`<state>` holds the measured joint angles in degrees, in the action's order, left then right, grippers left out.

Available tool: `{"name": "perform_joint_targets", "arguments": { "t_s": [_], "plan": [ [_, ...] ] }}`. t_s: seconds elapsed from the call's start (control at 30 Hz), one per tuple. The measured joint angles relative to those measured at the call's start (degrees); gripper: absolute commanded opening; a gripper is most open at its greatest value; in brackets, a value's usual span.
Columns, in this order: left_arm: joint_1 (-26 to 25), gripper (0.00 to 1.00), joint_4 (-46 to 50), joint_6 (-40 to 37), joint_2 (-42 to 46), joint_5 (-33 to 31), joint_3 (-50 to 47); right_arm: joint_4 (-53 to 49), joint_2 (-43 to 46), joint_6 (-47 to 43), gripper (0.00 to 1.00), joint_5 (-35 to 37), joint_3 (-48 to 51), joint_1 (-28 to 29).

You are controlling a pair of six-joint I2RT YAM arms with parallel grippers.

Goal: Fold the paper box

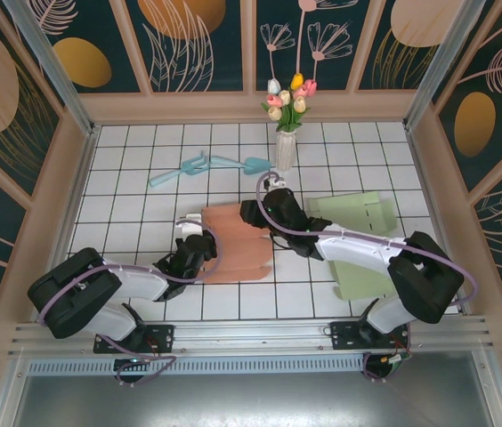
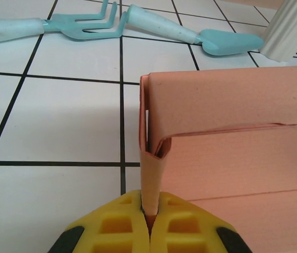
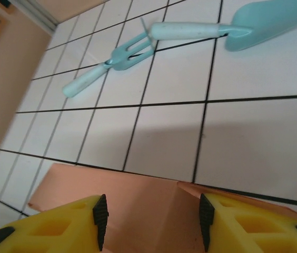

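The salmon paper box point(image 1: 238, 245) lies partly folded on the white tiled table, with its far wall standing up. My left gripper point(image 1: 199, 245) is at the box's left end, shut on an upright folded flap point(image 2: 152, 179) that is pinched between the yellow fingers point(image 2: 122, 224). In the left wrist view the box point(image 2: 233, 121) stretches away to the right. My right gripper point(image 1: 255, 213) hovers over the box's far edge. Its jaws stand open, with flat box paper point(image 3: 148, 205) below the gap between the black pads point(image 3: 100, 221).
A teal garden fork point(image 3: 111, 63) and trowel point(image 3: 254, 26) lie on the tiles beyond the box. A white vase of tulips point(image 1: 285, 147) stands behind the right gripper. Green flat paper sheets point(image 1: 358, 213) lie at the right under the right arm.
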<state>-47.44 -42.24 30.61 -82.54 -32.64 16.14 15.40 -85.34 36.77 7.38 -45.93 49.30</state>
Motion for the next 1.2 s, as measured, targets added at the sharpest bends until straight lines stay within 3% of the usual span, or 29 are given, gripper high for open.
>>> {"name": "perform_joint_targets", "arguments": {
  "t_s": [0.4,0.83,1.2],
  "plan": [
    [-0.6,0.0,-3.0,2.3,-2.2,-0.3,-0.8,16.1,0.1,7.1,0.5,-7.0,6.8,-0.3],
    [-1.3,0.0,-4.0,2.2,-1.0,2.2,-1.7,7.4,8.0,-0.1,0.51,4.7,14.6,-0.4],
    [-1.3,0.0,-4.7,2.3,-1.0,4.0,-1.9,5.3,6.2,-0.9,0.52,7.5,17.6,-2.5]
  ]
}}
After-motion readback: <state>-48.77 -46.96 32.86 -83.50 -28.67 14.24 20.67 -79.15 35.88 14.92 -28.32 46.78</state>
